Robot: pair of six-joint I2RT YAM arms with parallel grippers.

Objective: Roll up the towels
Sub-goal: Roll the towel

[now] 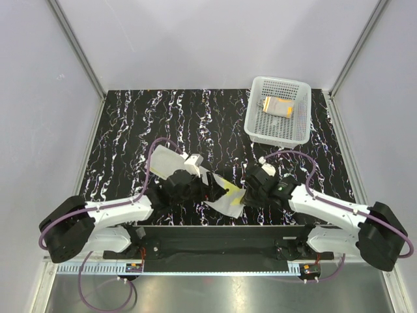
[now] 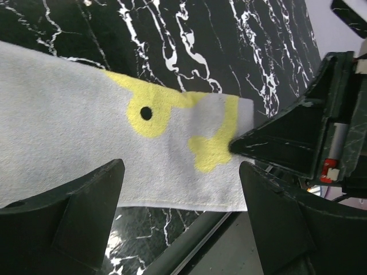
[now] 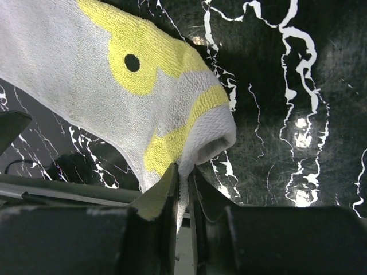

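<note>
The yellow towel [image 1: 226,197] lies grey-white side up near the table's front edge, reaching from my right gripper out past my left one. One corner of this towel [image 3: 114,80] is lifted and folded, with my right gripper [image 3: 183,175] shut on it. In the top view the right gripper [image 1: 246,193] sits at the towel's right side. My left gripper [image 2: 182,166] hangs open over the towel's [image 2: 86,126] near edge, one finger [image 2: 86,212] on each side, holding nothing. The left gripper [image 1: 204,188] is about midway along the towel. The orange towel [image 1: 279,106] lies rolled in the basket.
The white perforated basket [image 1: 255,124] stands at the back right of the black marbled table [image 1: 143,124]. The right gripper's black body [image 2: 298,137] shows close beside my left fingers. The table's front rail [image 2: 200,240] runs just below the towel.
</note>
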